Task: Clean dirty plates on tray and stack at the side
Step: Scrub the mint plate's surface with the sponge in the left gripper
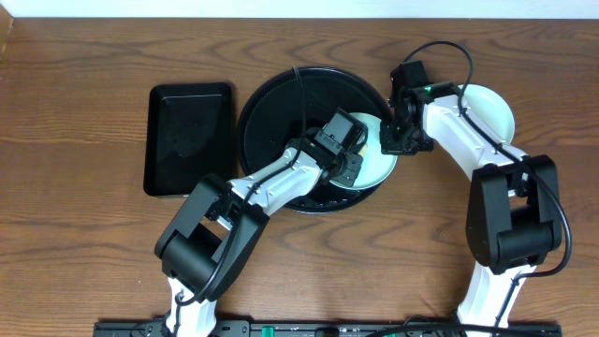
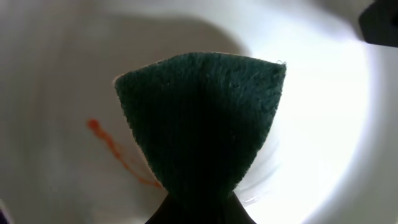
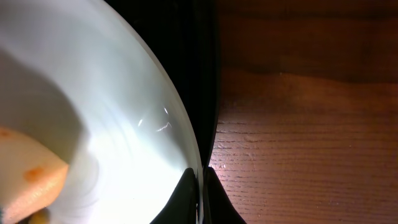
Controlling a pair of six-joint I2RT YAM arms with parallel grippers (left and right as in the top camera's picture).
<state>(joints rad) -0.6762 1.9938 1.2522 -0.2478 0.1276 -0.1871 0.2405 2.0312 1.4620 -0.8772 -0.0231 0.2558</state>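
Your left gripper (image 2: 199, 211) is pinched on a dark green scouring pad (image 2: 199, 118), held over the pale plate (image 1: 377, 167). From the wrist view you cannot tell whether the pad touches the plate or sits just above it. A thin orange smear (image 2: 112, 143) runs across the plate just left of the pad.

That plate lies in the right part of the round black tray (image 1: 271, 122), close against its raised rim. Your right gripper (image 3: 204, 194) is closed thinly on the plate's rim at the tray's right edge, with the wooden table (image 3: 298, 143) beside it.

A second plate (image 1: 494, 110), pale mint-green, rests on the table to the right of the tray, partly under your right arm. A rectangular tray (image 1: 190, 139) sits to the left of the round one.
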